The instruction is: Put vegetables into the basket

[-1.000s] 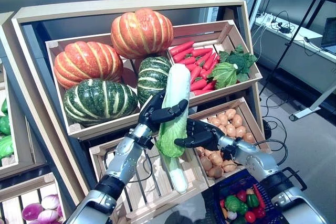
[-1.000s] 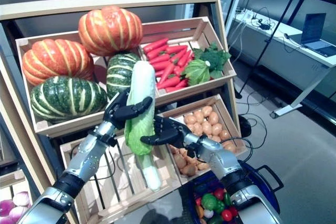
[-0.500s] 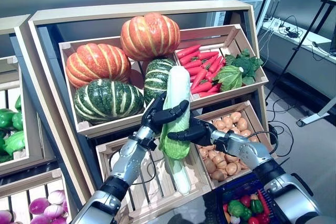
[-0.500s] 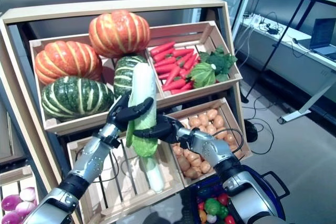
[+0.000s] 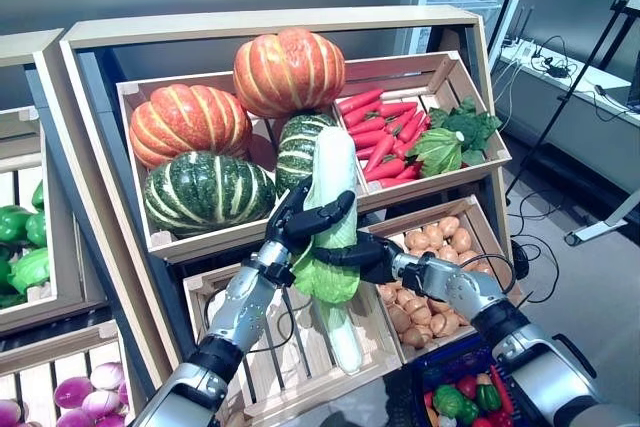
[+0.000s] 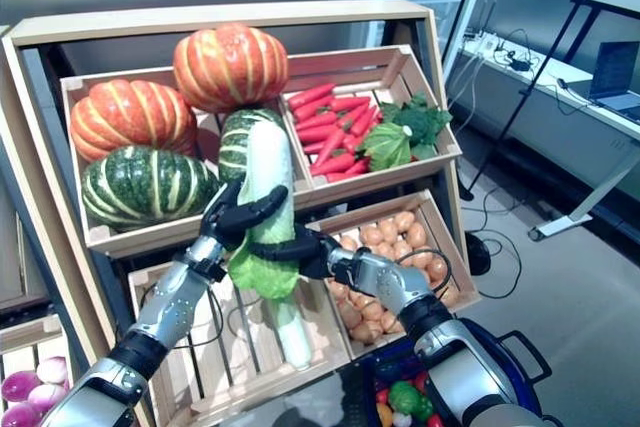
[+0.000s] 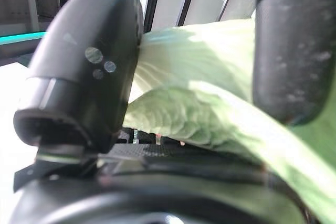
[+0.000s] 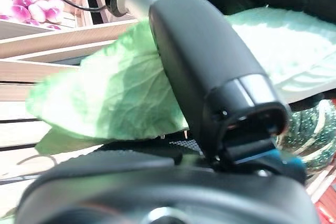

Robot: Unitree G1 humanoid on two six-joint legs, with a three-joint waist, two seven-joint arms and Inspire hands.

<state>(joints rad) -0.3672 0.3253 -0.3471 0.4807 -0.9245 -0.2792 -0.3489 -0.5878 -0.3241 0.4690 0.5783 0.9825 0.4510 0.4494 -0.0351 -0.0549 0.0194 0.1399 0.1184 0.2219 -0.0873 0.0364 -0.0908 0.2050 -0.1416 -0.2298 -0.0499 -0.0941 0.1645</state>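
Note:
A long pale napa cabbage [image 5: 333,182] stands upright in front of the shelf crates. My left hand [image 5: 296,223] is shut on its middle from the left, thumb across the front; the left wrist view shows green leaf [image 7: 210,93] between thumb and fingers. My right hand [image 5: 362,252] reaches in from the right and is closing on the leafy lower end [image 8: 110,93]. The dark blue basket [image 5: 428,367], with several small vegetables inside, sits low at the right, under my right forearm.
The top crate [image 5: 160,242] holds orange and green pumpkins [image 5: 205,190]; beside it lie red chili peppers and leafy greens [image 5: 445,142]. Below are potatoes [image 5: 435,247] and a slatted crate with a long white vegetable [image 5: 345,342]. Green peppers [image 5: 15,237] sit at far left.
My right hand has moved left and is closing on the cabbage's leafy lower end, which it only neared before. The left hand keeps its hold. The camera has shifted slightly.

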